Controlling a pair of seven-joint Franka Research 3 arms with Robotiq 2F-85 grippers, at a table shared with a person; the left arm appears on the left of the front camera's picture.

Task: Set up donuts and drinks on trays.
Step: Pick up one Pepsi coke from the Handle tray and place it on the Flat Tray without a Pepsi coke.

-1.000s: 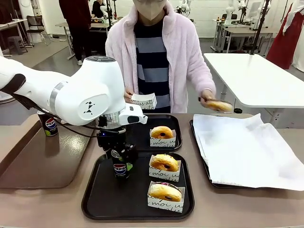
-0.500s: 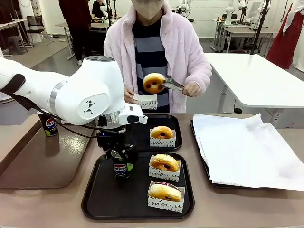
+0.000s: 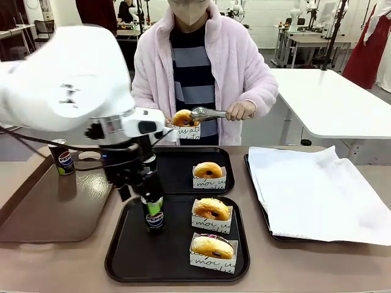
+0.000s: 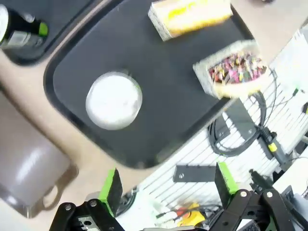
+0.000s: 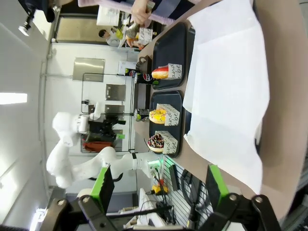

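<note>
A black Pepsi can stands upright on the near black tray, beside two donuts in white sleeves. My left gripper hangs open just above the can, blurred and not touching it. From the left wrist the can's silver top lies well beyond the open gripper. The far black tray holds one sleeved donut. The person holds a donut in tongs over a paper sleeve. My right gripper is open, holding nothing.
A second Pepsi can stands at the back of the glossy brown tray on the left. A tray lined with white paper takes up the right side of the table.
My left gripper has let go of the can and risen, the arm swinging up and left. The person has lowered the donut in the tongs onto the paper sleeve.
</note>
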